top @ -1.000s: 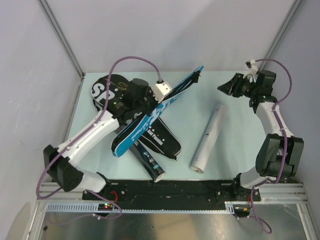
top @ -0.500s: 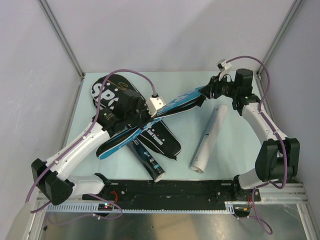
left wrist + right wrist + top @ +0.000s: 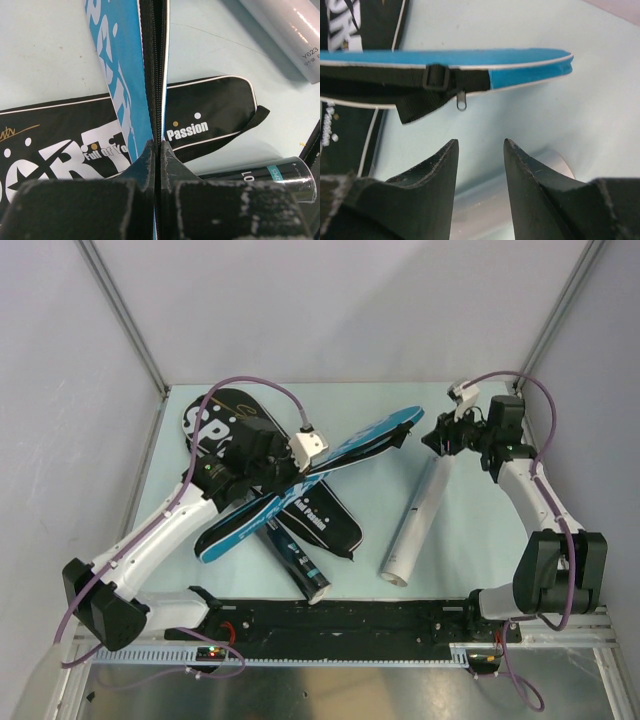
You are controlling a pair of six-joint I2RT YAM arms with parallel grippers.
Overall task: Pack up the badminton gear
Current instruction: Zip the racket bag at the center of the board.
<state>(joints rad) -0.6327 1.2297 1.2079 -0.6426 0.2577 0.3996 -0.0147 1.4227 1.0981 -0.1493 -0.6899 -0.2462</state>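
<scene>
Top external: left pincer (image 3: 287, 472) clamps blue cover (image 3: 352, 445); right pincer (image 3: 434, 436) parted, empty; white tube (image 3: 418, 515), black cover (image 3: 215, 420) loose; packing seemingly early

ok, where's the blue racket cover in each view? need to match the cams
Top external: blue cover runs diagonally across the centre, crossing above the black cover.
Left wrist: blue cover rises from bottom centre to the top edge.
Right wrist: blue cover, its tip end, spans the upper part.
Shared landmark: white tube, top right in left wrist, bottom centre in right wrist.
</scene>
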